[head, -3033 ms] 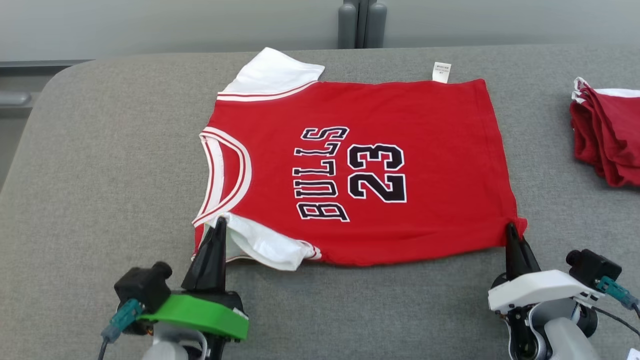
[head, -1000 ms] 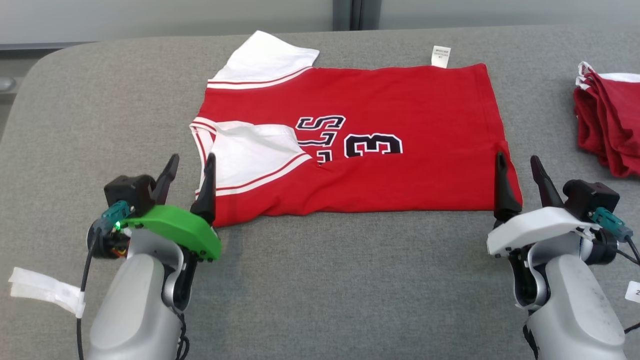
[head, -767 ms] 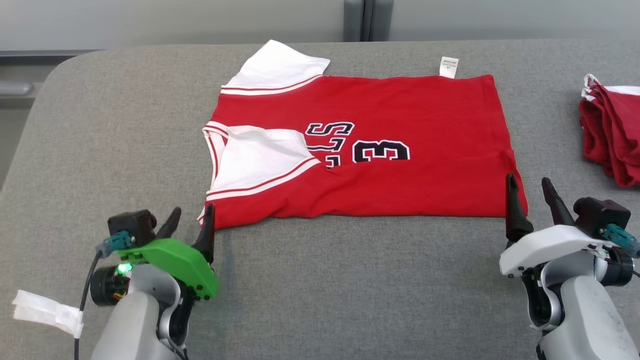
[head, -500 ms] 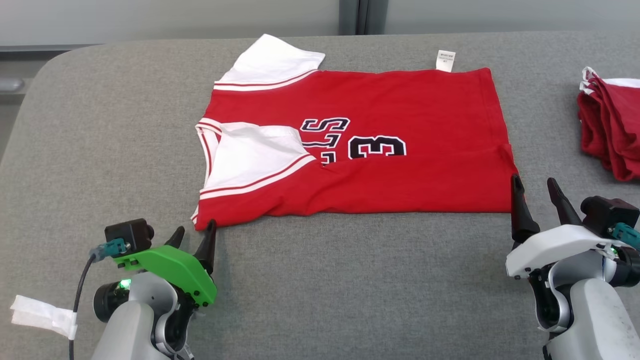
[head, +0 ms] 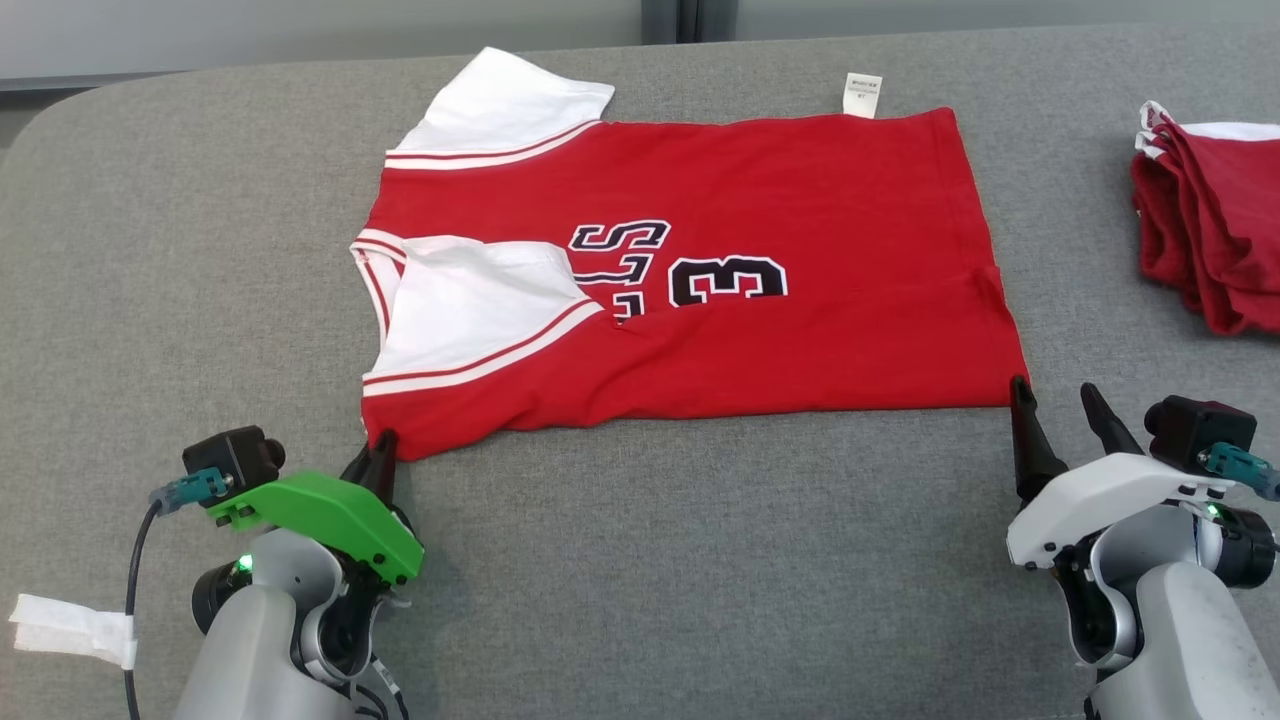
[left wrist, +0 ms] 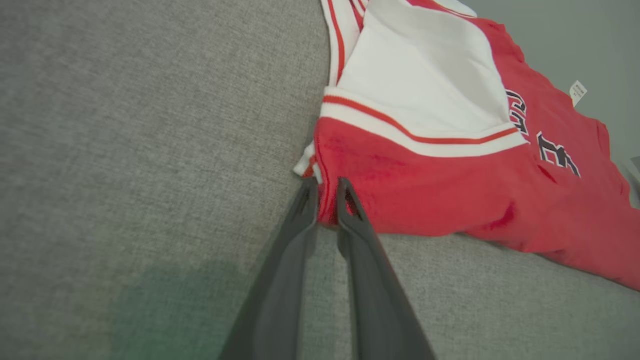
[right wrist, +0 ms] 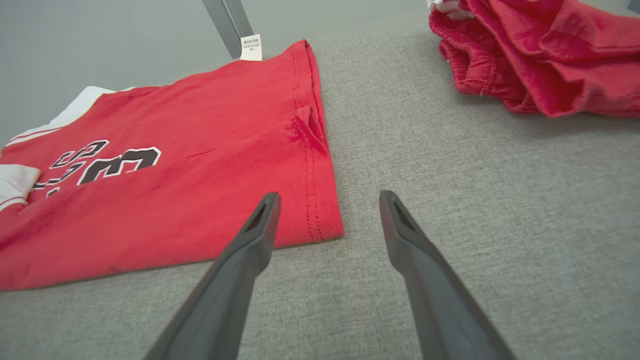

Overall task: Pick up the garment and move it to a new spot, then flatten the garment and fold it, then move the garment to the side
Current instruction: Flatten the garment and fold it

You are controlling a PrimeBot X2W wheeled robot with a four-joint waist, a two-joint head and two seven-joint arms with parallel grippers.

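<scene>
Head view: left fingers (head: pixel 383 455) pinch a corner of the red shirt (head: pixel 800 200)

Nearest the robot, those left fingers are squeezed almost shut on the shirt's near left corner (clearest from the left wrist view). The right fingers (head: pixel 1022 430) stand wide open by the near right corner, holding nothing. Maybe both corners get grabbed so the next fold goes straight. The shirt lies flat on the bench (head: pixel 650 560), its long way running left to right, collar left, hem right, near side folded over. Farther right sits a pile of red clothes (head: pixel 1210 230).
</scene>
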